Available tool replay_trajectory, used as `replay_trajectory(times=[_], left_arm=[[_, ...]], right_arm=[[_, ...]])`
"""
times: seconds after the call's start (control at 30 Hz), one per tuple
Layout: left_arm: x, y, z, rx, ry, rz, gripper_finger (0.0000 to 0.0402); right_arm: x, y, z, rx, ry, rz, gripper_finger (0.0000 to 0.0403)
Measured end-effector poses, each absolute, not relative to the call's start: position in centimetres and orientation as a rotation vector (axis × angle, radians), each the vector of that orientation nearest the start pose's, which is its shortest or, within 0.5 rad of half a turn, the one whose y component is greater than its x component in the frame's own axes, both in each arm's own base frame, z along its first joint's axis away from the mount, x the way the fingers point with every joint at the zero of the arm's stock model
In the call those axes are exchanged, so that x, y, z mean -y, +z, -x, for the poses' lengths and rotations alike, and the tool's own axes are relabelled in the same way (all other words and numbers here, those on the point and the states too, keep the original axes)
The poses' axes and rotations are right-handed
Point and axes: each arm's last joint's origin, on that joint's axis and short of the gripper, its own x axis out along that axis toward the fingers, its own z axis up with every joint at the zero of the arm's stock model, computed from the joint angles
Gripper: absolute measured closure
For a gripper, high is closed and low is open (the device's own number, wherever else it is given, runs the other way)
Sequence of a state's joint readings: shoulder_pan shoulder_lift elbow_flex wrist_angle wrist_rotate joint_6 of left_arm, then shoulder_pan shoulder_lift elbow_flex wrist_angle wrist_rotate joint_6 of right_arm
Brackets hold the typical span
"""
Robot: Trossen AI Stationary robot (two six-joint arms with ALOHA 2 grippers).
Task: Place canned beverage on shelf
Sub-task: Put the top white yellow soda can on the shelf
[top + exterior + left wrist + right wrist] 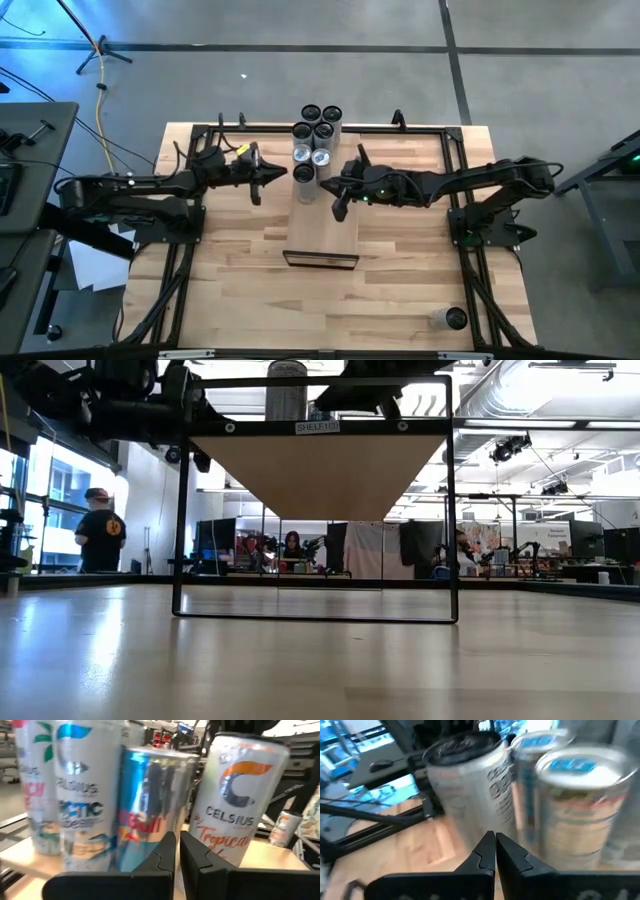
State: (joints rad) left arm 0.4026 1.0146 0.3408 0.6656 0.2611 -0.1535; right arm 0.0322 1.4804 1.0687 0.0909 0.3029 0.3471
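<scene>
Canned beverages, tall silver aluminium cylinders (318, 135), are standing clustered on the long pale wooden shelf (322, 235), just ahead of both grippers. Left gripper (285, 174) and right gripper (328, 187) are hovering fully closed, holding nothing.

Cans (315, 140) crowding the shelf's (322, 235) far end, its near half bare, both hands flanking the cluster, lone can (448, 319) at desk's near-right corner

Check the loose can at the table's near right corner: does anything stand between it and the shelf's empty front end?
Nothing visible does. The loose can stands alone on bare tabletop, and the shelf is free at its near end. The other cans crowd only its far end, where the shut left gripper and right gripper sit.
</scene>
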Motion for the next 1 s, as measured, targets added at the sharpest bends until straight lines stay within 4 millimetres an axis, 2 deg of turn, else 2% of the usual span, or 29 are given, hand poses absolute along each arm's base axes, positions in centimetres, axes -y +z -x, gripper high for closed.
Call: replay_trajectory(times=[0.13, 0.53, 1.0], left_arm=[[-7.6, 22.0, -18.8, -0.027, 0.161, 0.145, 0.0401], [-7.6, 21.8, -18.8, -0.045, 0.162, 0.149, 0.0401], [-7.4, 21.8, -18.9, -0.046, 0.129, 0.176, 0.0401]], right_arm=[[-0.6, 29.2, -33.7, -0.279, -0.248, -0.321, 0.0403], [-0.9, 27.3, -35.3, -0.293, -0.213, -0.343, 0.0403], [0.5, 27.1, -35.3, -0.305, -0.252, -0.316, 0.0403]])
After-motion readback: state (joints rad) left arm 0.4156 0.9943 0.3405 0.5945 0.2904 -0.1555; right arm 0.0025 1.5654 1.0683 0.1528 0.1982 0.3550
